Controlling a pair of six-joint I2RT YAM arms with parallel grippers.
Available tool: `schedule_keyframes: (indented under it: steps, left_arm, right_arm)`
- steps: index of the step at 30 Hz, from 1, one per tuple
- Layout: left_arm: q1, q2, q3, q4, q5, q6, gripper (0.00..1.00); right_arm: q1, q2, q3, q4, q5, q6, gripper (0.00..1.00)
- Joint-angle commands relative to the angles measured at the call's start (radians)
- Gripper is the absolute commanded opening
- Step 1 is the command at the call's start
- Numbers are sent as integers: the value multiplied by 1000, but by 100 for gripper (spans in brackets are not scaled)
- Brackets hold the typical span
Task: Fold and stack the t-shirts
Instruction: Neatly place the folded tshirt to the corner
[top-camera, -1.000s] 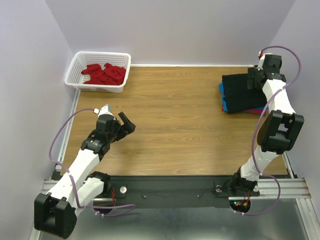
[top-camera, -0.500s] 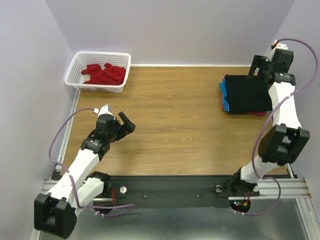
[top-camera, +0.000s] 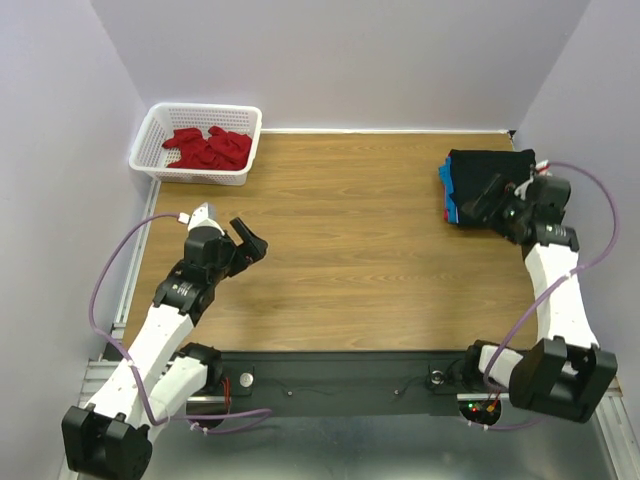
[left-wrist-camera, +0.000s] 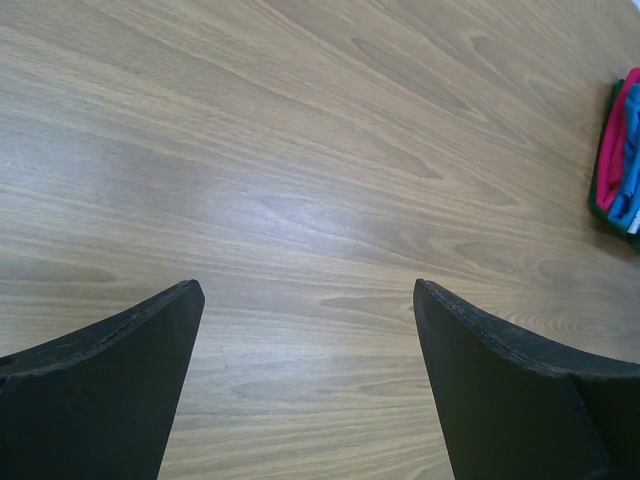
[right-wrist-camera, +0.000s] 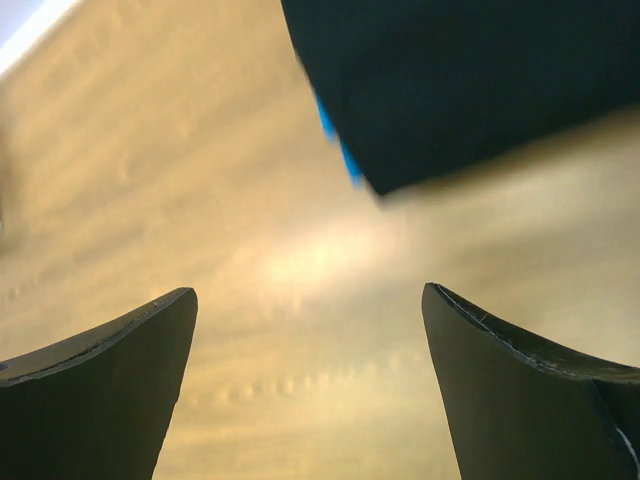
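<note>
Far right corner of the wooden desk (top-camera: 350, 230): folded black cloth t-shirt (top-camera: 495, 168) topping the stack, turquoise-blue cloth t-shirt (top-camera: 443, 180) edging out beneath.
Just above the stack's near side, right gripper (top-camera: 487, 198), fingers spread, empty. Near the left edge, left gripper (top-camera: 251, 240), spread wide over wood, empty too. Far left corner: crumpled red cloth t-shirts (top-camera: 208, 147) in a white plastic lattice basket (top-camera: 143, 140).

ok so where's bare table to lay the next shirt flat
The wide middle of the table is bare, between the white basket far left and the shirt stack far right. Crowded: the right end effector at the stack, the left end effector near the left edge.
</note>
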Motion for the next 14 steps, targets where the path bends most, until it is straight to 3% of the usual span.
schedule_keyframes:
  steps: [1, 6, 14]
  left_arm:
    - [0, -44, 15, -3, -48, -22, 98]
    - [0, -54, -10, -2, -56, -41, 98]
    - [0, -60, -37, 15, -50, -73, 98]
  right_arm:
    - [-3, -111, -123, 21, -58, 56, 100]
    - [-3, -275, -234, 23, 17, 108, 100]
    - [-3, -431, -249, 40, 105, 77, 100]
